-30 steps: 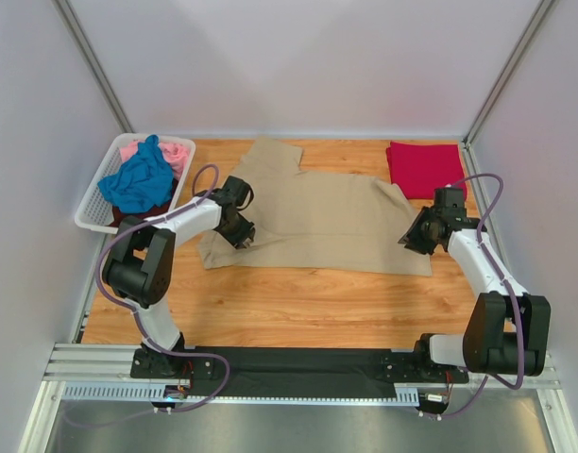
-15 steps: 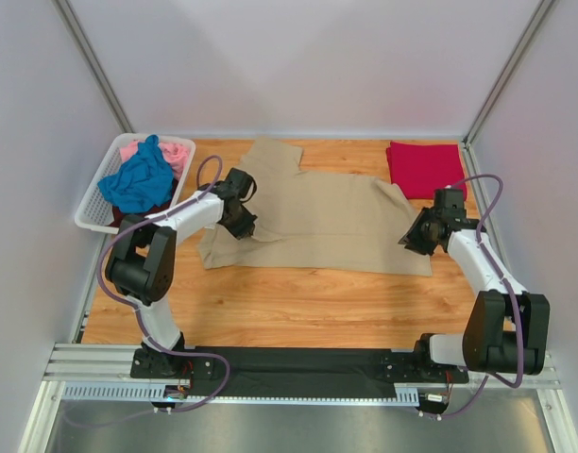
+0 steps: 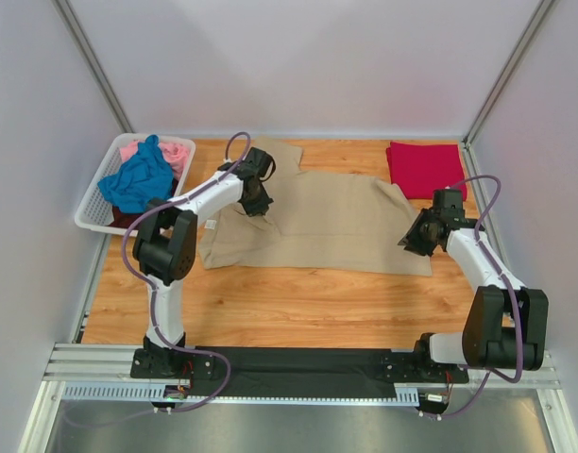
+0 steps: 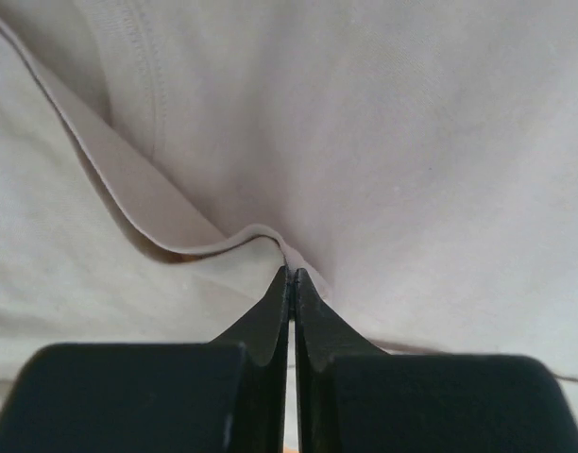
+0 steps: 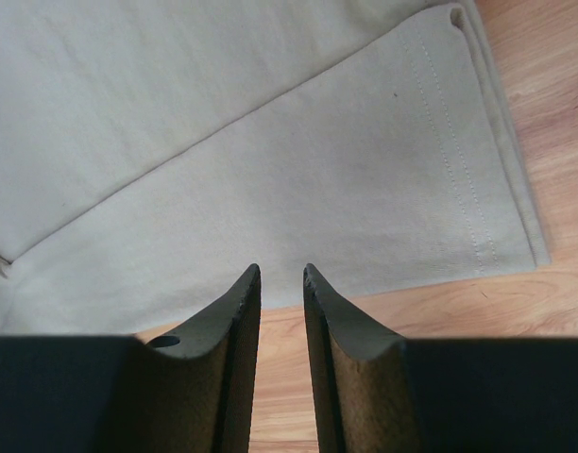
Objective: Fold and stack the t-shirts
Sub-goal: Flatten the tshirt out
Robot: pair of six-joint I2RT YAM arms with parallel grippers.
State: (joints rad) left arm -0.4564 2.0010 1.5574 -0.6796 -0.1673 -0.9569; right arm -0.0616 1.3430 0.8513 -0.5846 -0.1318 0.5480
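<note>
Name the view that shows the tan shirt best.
Top external: nearly the whole tan shirt shows, laid on the table. Left wrist shows only a fold pinched in the left fingers; right wrist shows only its hemmed corner ahead of the right fingers.

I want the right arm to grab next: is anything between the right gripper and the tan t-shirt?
Nothing visible is. The right gripper hangs open just over the near edge of the tan t-shirt, with nothing between them.

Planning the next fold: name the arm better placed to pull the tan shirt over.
Left. The left gripper is shut on the tan shirt; the right gripper is open, holding nothing.
</note>
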